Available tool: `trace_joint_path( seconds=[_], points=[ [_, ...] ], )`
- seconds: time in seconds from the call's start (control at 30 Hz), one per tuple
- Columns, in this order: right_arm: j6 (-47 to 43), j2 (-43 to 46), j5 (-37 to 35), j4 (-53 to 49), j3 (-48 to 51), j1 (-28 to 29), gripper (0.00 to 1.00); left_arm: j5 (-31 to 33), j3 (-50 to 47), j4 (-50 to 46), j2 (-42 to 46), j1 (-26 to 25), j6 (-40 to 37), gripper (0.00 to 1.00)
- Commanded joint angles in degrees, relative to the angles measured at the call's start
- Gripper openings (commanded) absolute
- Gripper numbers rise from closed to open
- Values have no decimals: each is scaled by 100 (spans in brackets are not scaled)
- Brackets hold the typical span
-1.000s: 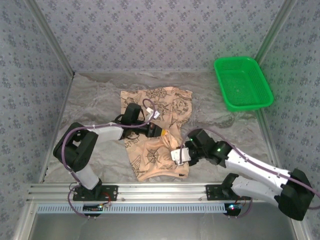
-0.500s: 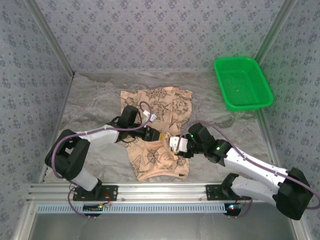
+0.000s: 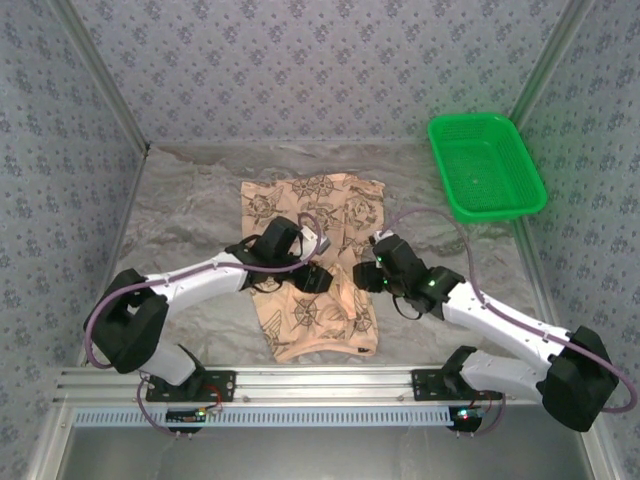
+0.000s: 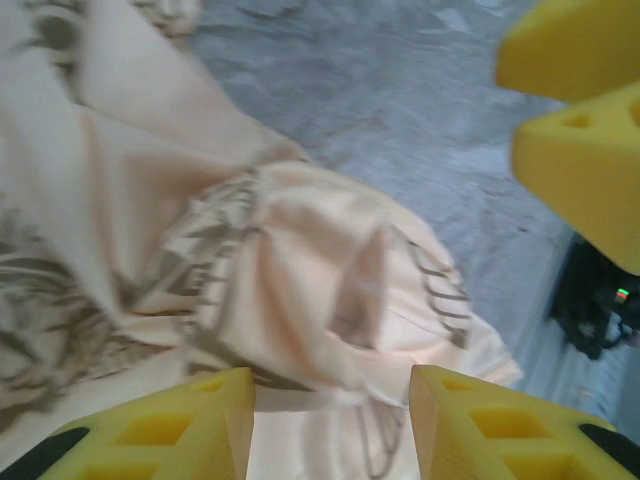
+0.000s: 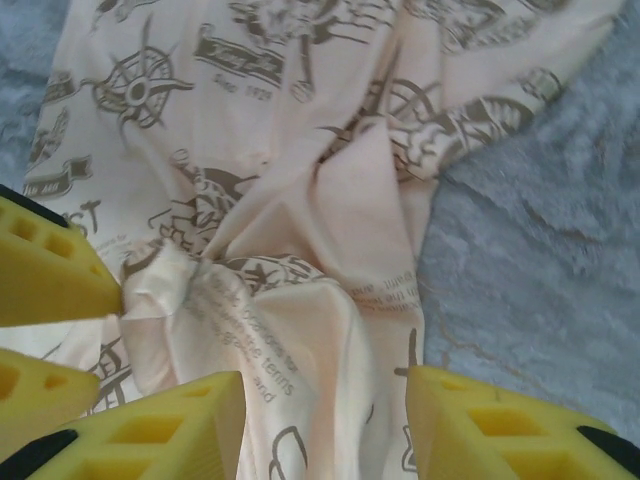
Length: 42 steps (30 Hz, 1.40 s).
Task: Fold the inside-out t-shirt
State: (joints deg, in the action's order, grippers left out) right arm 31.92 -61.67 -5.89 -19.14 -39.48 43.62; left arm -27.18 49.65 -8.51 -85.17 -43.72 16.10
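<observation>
shirt (image 3: 300, 318): mid-table (image 3: 190, 215), long axis far-to-near, bunched at its middle.
left gripper (image 3: 318, 278): parted, empty, just left of bunch.
right gripper (image 3: 366, 272): parted, empty, just right; 2 equally near.

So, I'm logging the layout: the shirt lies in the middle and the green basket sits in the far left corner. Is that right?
Not quite. The basket sits in the far right corner, not the left, as the top view shows. The shirt does lie in the middle.
</observation>
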Motion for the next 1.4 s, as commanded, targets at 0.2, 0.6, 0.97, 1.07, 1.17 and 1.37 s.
trace_joint_path(
  seconds=[0.2,0.6,0.97,1.07,1.17,1.37],
  points=[
    [545,-62,-126,-201,-41,-37,48,908,580,-476,-53,-346,-613,45],
    [504,-78,-115,-33,18,-362,50,2241,1343,-1163,-626,-822,-2013,45],
    [455,5,-32,-33,90,-575,50,2305,1372,-1305,-821,-1024,-2640,37],
    [455,6,9,-30,90,-601,50,2469,1309,-1247,-800,-1028,-2732,30],
    [462,6,9,-13,112,-613,50,2529,1284,-1158,-828,-1024,-2829,13],
    [132,-53,362,123,109,-484,49,2287,1452,-1382,-689,-1013,-2838,0]
  ],
)
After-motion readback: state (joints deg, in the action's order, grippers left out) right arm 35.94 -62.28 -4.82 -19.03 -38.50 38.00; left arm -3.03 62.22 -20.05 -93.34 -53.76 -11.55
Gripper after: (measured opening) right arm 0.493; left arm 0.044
